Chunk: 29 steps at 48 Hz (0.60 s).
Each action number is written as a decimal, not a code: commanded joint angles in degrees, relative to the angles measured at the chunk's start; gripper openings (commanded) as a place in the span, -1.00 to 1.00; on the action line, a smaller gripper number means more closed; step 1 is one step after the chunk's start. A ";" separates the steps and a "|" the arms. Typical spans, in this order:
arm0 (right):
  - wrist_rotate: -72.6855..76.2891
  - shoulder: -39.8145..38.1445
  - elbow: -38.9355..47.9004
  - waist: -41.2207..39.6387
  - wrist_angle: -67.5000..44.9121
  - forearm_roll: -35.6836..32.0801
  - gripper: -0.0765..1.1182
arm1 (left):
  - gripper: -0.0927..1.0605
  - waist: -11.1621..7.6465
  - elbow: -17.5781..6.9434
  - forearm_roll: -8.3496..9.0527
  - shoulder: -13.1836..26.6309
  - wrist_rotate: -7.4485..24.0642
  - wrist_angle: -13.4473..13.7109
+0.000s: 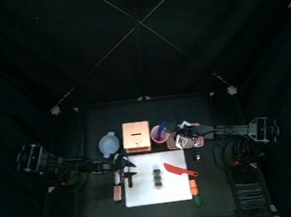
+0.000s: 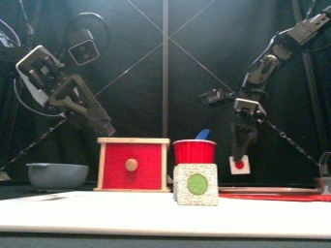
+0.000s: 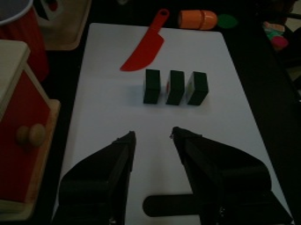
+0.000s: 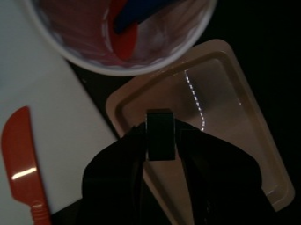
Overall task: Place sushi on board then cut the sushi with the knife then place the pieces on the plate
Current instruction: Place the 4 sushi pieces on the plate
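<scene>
Three green sushi pieces (image 3: 177, 86) stand close together on the white board (image 3: 241, 132), with the red knife (image 3: 147, 51) at their 2 o'clock from above. The left gripper (image 3: 153, 134) hangs near them, a little open and empty. It could bump two pieces or tip one over. The right gripper (image 4: 159, 123), closed on a dark green piece, hangs over the pink tray (image 4: 223, 97) and may get in the way.
</scene>
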 commanded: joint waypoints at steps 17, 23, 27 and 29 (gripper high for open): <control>0.09 0.00 0.00 -1.14 -1.85 -0.09 0.52 | 0.51 0.18 -0.88 -0.09 -0.26 0.09 -0.35; -0.09 -1.58 -0.62 1.05 -1.76 1.32 0.52 | 0.51 0.18 -0.97 -0.18 -0.26 0.00 -0.35; -0.09 -2.11 -1.41 4.48 -1.67 2.81 0.52 | 0.51 0.18 -0.97 -0.26 -0.26 0.00 -0.35; -0.09 -2.20 -1.93 6.77 -1.67 3.43 0.52 | 0.51 0.18 -0.97 -0.53 -0.26 0.00 -0.35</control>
